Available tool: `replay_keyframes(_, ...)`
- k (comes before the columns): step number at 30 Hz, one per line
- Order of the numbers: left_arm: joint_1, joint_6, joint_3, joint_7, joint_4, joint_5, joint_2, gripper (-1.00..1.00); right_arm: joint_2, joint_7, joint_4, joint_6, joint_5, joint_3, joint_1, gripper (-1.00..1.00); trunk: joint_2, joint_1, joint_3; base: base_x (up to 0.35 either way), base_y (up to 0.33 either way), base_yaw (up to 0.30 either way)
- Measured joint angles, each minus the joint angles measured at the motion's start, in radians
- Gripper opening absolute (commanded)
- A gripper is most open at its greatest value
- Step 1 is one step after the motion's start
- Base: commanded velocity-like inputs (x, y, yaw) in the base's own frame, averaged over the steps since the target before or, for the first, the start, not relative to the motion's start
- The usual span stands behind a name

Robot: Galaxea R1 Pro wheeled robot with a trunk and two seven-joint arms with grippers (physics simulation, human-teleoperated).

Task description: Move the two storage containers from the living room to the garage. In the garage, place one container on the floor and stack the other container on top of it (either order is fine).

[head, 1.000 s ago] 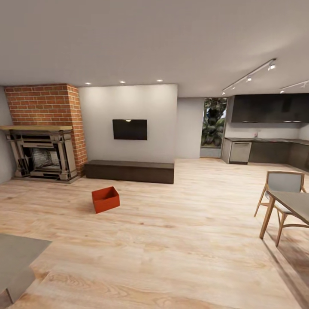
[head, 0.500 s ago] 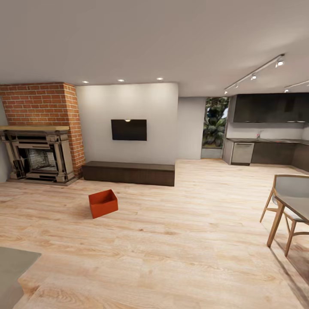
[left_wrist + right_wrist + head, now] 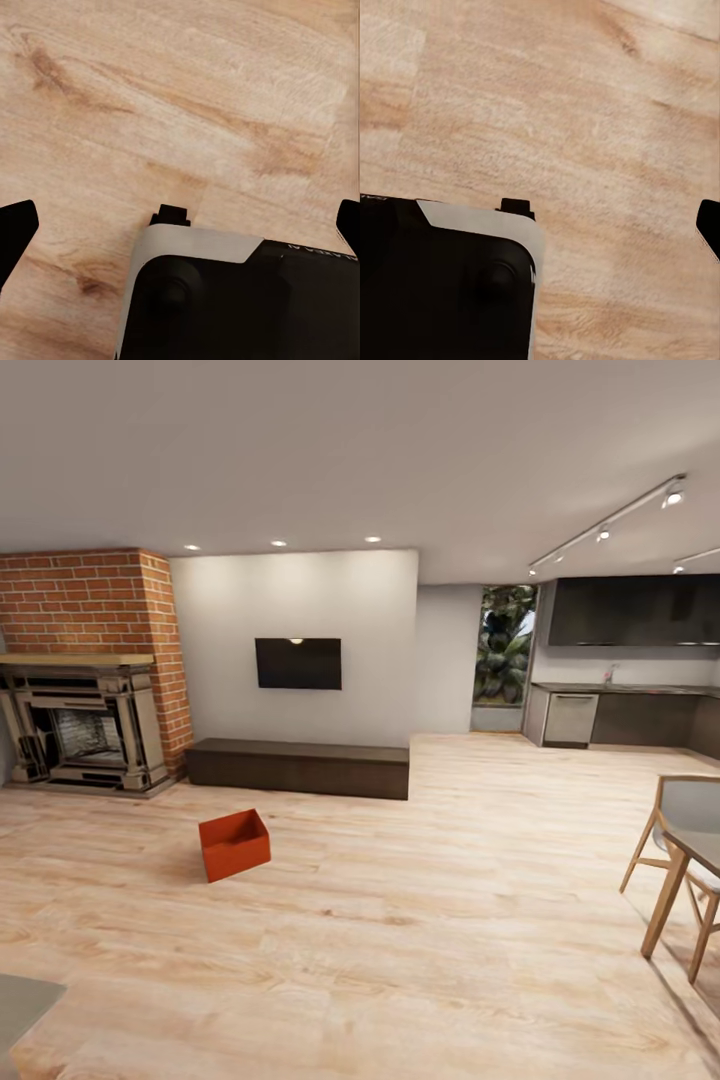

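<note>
One orange-red storage container [image 3: 234, 845] stands open-topped on the light wood planks of the living room, in front of the long dark bench [image 3: 298, 767] and several steps ahead of me to the left. The left gripper [image 3: 180, 225] hangs over bare planks, open, its dark fingertips [image 3: 15, 232] at the picture's two edges with nothing between them. The right gripper [image 3: 544, 221] also hangs over planks, with one fingertip [image 3: 709, 225] at the edge, spread wide and holding nothing. The garage is out of view.
A brick fireplace [image 3: 85, 670] fills the left wall and a black TV [image 3: 297, 663] hangs above the bench. A wooden table and chair [image 3: 685, 860] stand at the right, and a kitchen [image 3: 625, 705] lies beyond. A grey furniture corner [image 3: 20, 1000] sits at the lower left.
The whole head view has shifted as the robot rolls on: the table and chair slide off right, the grey corner shrinks. The container keeps its place on the planks.
</note>
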Motion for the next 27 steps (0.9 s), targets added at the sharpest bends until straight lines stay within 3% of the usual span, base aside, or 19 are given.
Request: replay_keyframes(27, 0.0, 0.001, -0.001, 0.0, 0.0, 0.0, 0.0, 1.0, 0.005, 0.0, 0.0, 0.0, -0.002, -0.003, 0.0, 1.0, 0.0, 0.0, 0.0, 0.324, 0.0, 0.006)
